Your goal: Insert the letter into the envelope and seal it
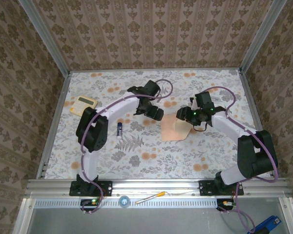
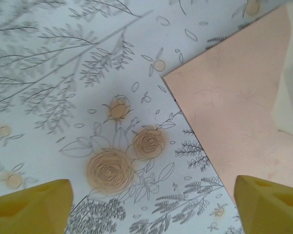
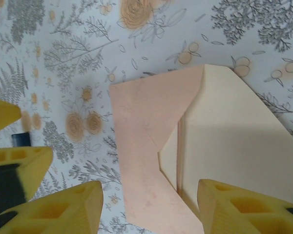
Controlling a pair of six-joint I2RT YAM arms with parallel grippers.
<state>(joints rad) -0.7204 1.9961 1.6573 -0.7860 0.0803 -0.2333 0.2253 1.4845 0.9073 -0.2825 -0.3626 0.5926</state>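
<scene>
The salmon-pink envelope [image 1: 172, 128] lies flat near the table's middle, with its pale flap [image 3: 234, 131] open to the right. A cream patch [image 3: 169, 157] shows in the pocket's notched mouth. I cannot tell whether that is the letter, which is otherwise hidden. My left gripper [image 1: 155, 114] hovers beside the envelope's far left corner. Its yellow fingers [image 2: 34, 204] stand wide open over bare tablecloth, with the envelope [image 2: 234, 112] to their right. My right gripper [image 3: 149, 204] is open above the envelope, one finger [image 3: 73, 209] over the cloth and the other over the flap.
A yellow calculator-like object [image 1: 83, 105] lies at the back left. A small blue and white object [image 1: 120, 128] rests left of the envelope. A pen [image 1: 149, 197] sits on the front rail. Patterned walls close in the table on three sides.
</scene>
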